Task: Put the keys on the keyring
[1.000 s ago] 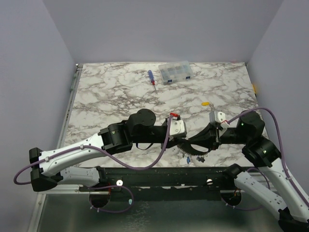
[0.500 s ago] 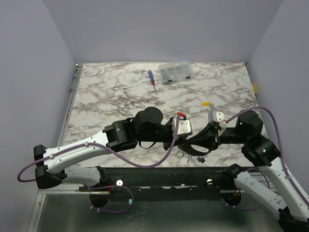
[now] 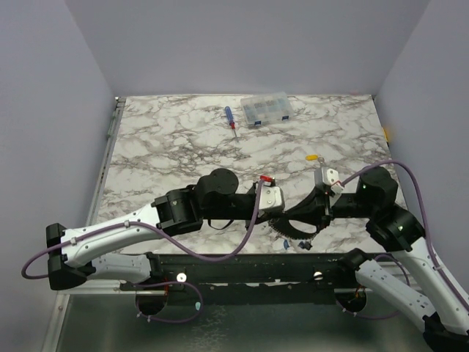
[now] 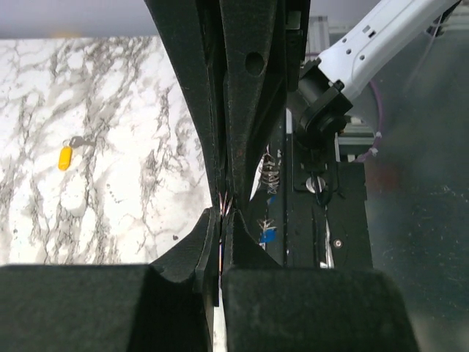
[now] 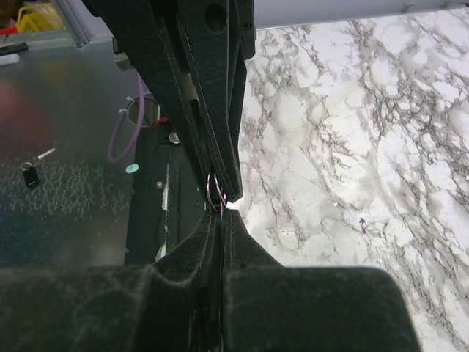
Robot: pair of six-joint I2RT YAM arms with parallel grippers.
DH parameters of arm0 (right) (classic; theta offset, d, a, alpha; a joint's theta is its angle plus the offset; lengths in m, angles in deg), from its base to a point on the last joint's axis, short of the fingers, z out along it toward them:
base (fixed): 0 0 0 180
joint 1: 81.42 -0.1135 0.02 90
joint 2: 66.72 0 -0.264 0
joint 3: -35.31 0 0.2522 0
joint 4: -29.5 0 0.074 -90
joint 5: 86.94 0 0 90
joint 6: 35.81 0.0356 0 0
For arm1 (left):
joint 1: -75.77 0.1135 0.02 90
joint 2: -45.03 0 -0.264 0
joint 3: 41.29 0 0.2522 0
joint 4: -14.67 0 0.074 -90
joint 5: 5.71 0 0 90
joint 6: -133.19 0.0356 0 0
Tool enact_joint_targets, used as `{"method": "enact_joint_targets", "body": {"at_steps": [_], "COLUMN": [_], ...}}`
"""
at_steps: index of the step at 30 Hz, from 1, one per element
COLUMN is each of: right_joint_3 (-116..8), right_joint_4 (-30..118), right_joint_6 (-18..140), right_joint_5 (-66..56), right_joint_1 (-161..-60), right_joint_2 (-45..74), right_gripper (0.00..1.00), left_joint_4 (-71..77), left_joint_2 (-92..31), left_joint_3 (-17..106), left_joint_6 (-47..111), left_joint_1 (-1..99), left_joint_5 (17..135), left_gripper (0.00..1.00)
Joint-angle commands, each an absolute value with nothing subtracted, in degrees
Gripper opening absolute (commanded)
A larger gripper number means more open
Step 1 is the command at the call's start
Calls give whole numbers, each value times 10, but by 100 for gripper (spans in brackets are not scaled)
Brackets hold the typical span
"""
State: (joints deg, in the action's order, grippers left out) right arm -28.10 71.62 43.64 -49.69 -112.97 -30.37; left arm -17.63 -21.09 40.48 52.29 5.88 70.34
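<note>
My left tool and right tool both pinch the keyring, which I judge thin, stiff and slippery. The light keys beside the tools I would take by their plastic heads.

White-and-black arms, purple cables

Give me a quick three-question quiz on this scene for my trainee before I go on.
1. True or false: the yellow key is already on the ring.
2. In the top view, the screwdriver lies: A) just left of the box; B) inside the box; C) against the ring.
3. Fill in: by their wrist views, the left claw and right claw are both ____.
Key: 1 false; 2 A; 3 shut.
</note>
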Motion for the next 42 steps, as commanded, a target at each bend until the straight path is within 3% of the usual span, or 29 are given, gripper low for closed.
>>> {"method": "enact_joint_targets", "body": {"at_steps": [1,8,13,19,26,34,37,42], "right_joint_3": [-302,-292,-321,-329,-336,-377,-391,-401], "right_joint_4": [703,651,677,671,672,764,807,836], "right_joint_6": [427,448,443,455,466,431,412,396], "right_joint_5": [-491,-505,-513,-530,-532,-515,-502,-479], "right_joint_1": [-1131,-1131,-1131,-1131,-1131,-1131,-1131,-1131], "right_joint_2": [-324,-348,-328,-320,-321,-298,-289,-285], "right_gripper": [1,1,1,8,1,1,1,0], "left_joint_4": [-42,228,237,253,248,74,4,-121], "left_joint_2": [-136,-36,-45,-55,-65,-84,-92,-129], "left_joint_3": [322,157,149,141,141,231,277,372], "left_joint_6": [479,447,443,434,422,470,484,499], "left_joint_1": [62,62,63,63,63,62,63,63], "left_joint_5": [703,695,692,699,705,727,728,727], "left_gripper": [0,0,0,0,0,53,61,60]}}
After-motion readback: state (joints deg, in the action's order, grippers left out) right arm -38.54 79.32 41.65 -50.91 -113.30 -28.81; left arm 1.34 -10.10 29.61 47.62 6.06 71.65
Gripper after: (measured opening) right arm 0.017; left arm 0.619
